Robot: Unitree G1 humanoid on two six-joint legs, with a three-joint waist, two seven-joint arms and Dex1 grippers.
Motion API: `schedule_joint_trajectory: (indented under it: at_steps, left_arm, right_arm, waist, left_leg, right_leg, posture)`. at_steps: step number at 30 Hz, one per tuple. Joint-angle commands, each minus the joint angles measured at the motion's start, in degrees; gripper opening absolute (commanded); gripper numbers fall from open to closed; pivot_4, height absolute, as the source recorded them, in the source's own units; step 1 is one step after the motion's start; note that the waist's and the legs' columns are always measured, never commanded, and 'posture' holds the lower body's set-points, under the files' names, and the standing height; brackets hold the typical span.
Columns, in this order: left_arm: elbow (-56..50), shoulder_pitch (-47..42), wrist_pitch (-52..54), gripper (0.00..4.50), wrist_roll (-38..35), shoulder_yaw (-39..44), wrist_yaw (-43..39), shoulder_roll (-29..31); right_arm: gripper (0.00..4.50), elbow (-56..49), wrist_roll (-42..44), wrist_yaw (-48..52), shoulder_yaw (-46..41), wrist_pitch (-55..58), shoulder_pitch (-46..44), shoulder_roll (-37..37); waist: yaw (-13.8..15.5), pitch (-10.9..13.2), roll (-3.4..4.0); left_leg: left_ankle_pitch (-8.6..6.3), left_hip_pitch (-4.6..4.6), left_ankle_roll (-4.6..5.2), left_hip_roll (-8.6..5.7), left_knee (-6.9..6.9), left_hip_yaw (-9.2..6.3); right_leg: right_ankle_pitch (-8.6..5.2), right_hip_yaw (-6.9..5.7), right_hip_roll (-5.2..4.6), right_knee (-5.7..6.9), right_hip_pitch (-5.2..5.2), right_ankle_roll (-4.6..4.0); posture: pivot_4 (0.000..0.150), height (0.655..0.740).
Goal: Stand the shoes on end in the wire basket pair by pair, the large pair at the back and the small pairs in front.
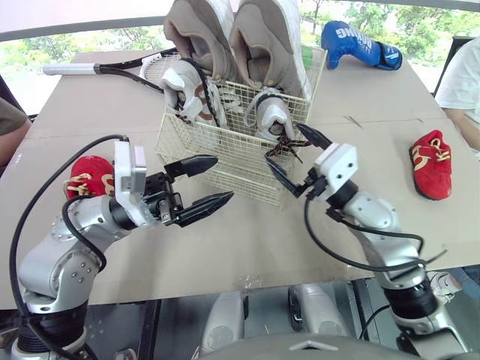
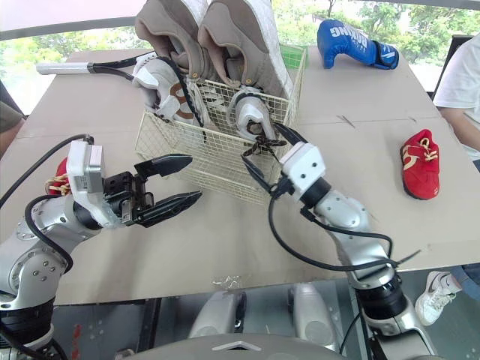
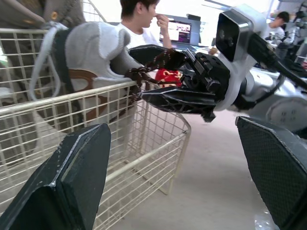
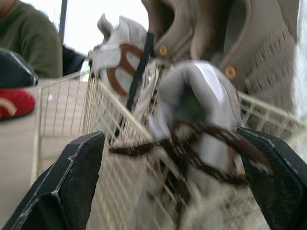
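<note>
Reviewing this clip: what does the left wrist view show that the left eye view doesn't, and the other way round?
The left wrist view adds a lit laptop screen in the background. The left eye view adds the blue boxing glove, the racket and the red shoe beside the left arm. Shared: the wire basket, the small grey shoe standing at its front, the open left gripper, and the open right gripper straddling that shoe's dark laces.

At centre of table (image 1: 247, 240): basket (image 1: 232, 161). In basket, at back: large pair (image 1: 266, 41); in front: small pair (image 1: 184, 86). Near left edge: loose shoe (image 1: 88, 176). Near right edge: second loose shoe (image 1: 433, 163). At far right corner: glove (image 1: 352, 41). Behind basket, toward far left corner: racket (image 1: 112, 69).
</note>
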Motion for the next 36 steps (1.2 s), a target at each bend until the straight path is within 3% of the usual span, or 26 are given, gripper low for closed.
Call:
schedule_joint_trajectory:
  at_steps: [1,2,5,12,17,21,26,30,36]
  left_arm:
    - [-0.1,-0.4,-0.2,4.50,-0.5,-0.1,-1.6,0.8]
    - [0.0,-0.1,0.2,4.50,-0.8,0.0,-2.1,1.0]
    - [0.5,1.0,0.8,4.50,-0.9,-0.1,-4.5,1.9]
    - [2.7,1.1,0.9,4.50,-0.3,0.0,-8.3,3.5]
    - [2.8,1.9,1.8,4.50,-0.9,0.3,-10.6,5.0]
    - [2.9,2.6,1.4,4.50,-0.3,0.9,-11.2,5.5]
    - [2.8,2.8,1.3,4.50,-0.4,1.6,-10.8,5.5]
    - [2.3,1.6,1.5,4.50,-0.4,0.4,-9.3,4.6]
    - [2.3,-0.4,1.2,4.50,0.3,-1.3,-6.8,2.8]
  right_arm:
    - [4.17,-8.7,8.5,3.8,-4.5,9.7,1.4,-4.2]
    - [4.17,-10.3,10.2,5.3,-5.3,11.6,1.8,-6.0]
    - [3.39,-14.1,19.5,11.4,-7.9,18.4,1.5,-11.8]
    - [0.08,-17.1,26.4,22.7,-5.1,23.8,0.2,-21.3]
    - [0.03,-11.7,16.0,23.6,2.9,20.2,-0.7,-22.1]
    - [0.03,-3.2,5.7,15.1,5.8,15.3,-0.3,-15.7]
    - [0.03,-2.5,2.2,7.0,1.9,13.9,4.4,-9.4]
    - [0.03,0.3,0.0,-1.3,-3.4,13.6,2.3,-4.0]
    - [0.03,6.3,-3.3,-0.7,-5.3,11.5,-0.4,-4.7]
  waist:
    - [0.0,0.0,0.01]
    - [0.0,0.0,0.05]
    - [-0.1,0.1,0.17]
    - [0.0,0.2,0.18]
    - [0.0,0.1,0.15]
    - [-0.1,0.1,0.13]
    - [0.3,0.1,0.12]
    - [0.3,0.1,0.10]
    - [0.4,0.1,0.11]
  left_leg:
    - [0.00,-0.03,0.00,0.00,0.00,0.00]
    - [0.00,-0.05,0.00,0.00,-0.01,0.00]
    - [-0.01,-0.10,0.01,0.00,-0.03,0.01]
    - [-0.02,-0.12,0.04,0.01,-0.06,0.10]
    - [-0.02,-0.14,0.04,0.00,-0.04,0.11]
    - [-0.02,-0.14,0.03,0.01,-0.04,0.14]
    - [-0.01,-0.21,0.02,0.01,-0.01,0.10]
    - [-0.01,-0.14,0.01,0.00,0.03,0.13]
    - [0.02,-0.12,-0.01,-0.04,0.04,0.18]
  right_leg:
    - [0.00,-0.01,0.00,0.00,-0.02,0.00]
    - [0.00,-0.02,0.00,0.00,-0.03,0.00]
    - [-0.01,-0.04,-0.01,-0.06,-0.06,0.01]
    - [-0.01,-0.12,-0.01,-0.13,-0.05,0.02]
    - [-0.01,-0.13,-0.01,-0.15,-0.05,0.03]
    - [-0.02,-0.12,0.00,-0.15,-0.07,0.02]
    - [0.00,-0.12,-0.04,-0.13,-0.14,0.03]
    - [0.00,-0.03,-0.03,-0.13,-0.08,0.02]
    - [0.02,-0.03,-0.02,-0.07,-0.08,0.01]
  posture:
    - [0.150,0.7400]
    - [0.150,0.7400]
    - [0.150,0.7400]
    - [0.150,0.7400]
    - [0.150,0.7400]
    - [0.150,0.7400]
    - [0.150,0.7400]
    - [0.150,0.7400]
    - [0.150,0.7400]
